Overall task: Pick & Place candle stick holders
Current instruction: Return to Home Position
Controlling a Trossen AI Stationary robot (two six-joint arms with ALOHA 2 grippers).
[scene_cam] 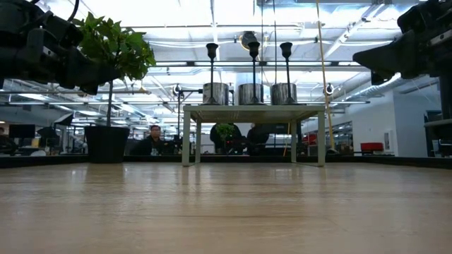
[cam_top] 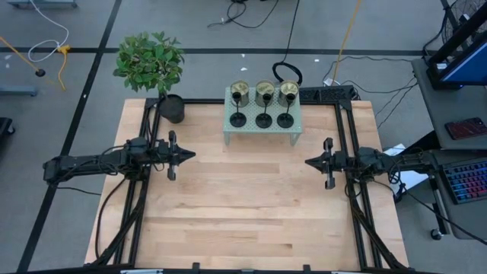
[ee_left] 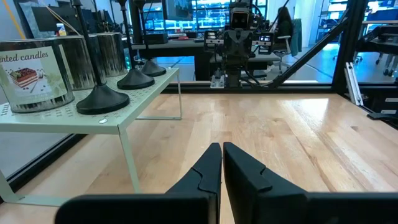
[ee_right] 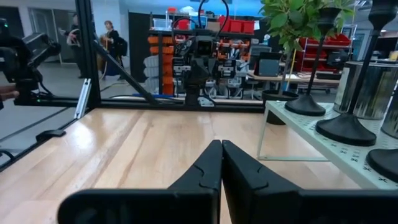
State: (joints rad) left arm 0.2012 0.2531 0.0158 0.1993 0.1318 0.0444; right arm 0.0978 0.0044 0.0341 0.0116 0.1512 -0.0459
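Three black candle stick holders with round bases and thin stems (cam_top: 263,119) stand in a row on a pale green perforated shelf (cam_top: 261,129) at the table's far side. Three silver candle tins (cam_top: 264,93) stand behind them. In the left wrist view the nearest black base (ee_left: 102,99) and a candle tin (ee_left: 37,71) show on the shelf. My left gripper (cam_top: 190,155) is shut and empty above the table's left side. My right gripper (cam_top: 310,162) is shut and empty above the table's right side. Both point toward the table's middle.
A black plant pot with a green plant (cam_top: 172,107) stands at the table's far left corner beside the shelf. A black frame (cam_top: 344,122) runs along the table's edges. Bare wood (cam_top: 251,205) lies between and in front of the grippers. People show in the room beyond.
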